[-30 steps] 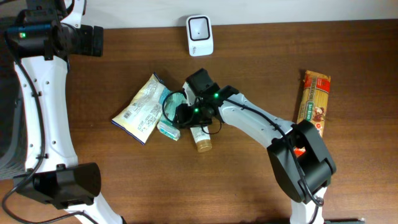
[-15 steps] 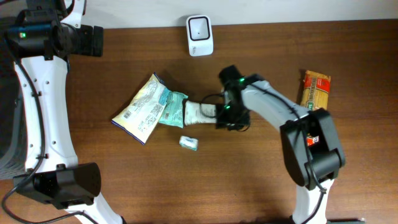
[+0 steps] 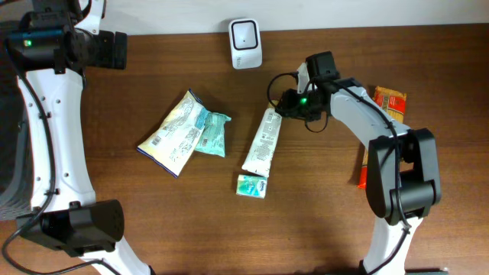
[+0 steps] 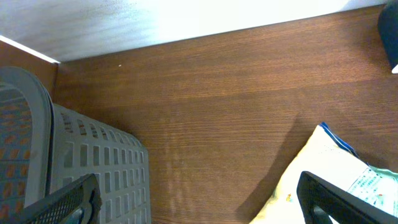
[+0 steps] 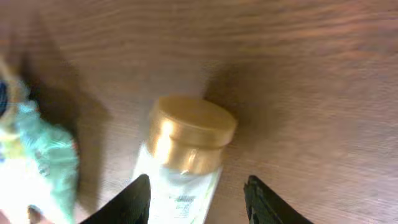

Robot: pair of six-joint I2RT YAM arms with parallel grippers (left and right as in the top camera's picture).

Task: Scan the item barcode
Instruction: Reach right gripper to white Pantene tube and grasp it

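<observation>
Tube (image 3: 262,142) lies flat on surface (image 3: 321,221), gold cap toward right claw (image 5: 198,190), apart from scanner (image 3: 245,43). Right claw half open, gripping nothing. Left claw (image 4: 199,199) wide open, empty. We judge risks: round cap slips from pinch; barcode faces away from scanner.

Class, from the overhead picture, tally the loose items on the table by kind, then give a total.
Scanner: 1
Tube: 1
Small box: 1
Packets: 3 (white packet, teal packet, pasta packet)
Total: 6
</observation>
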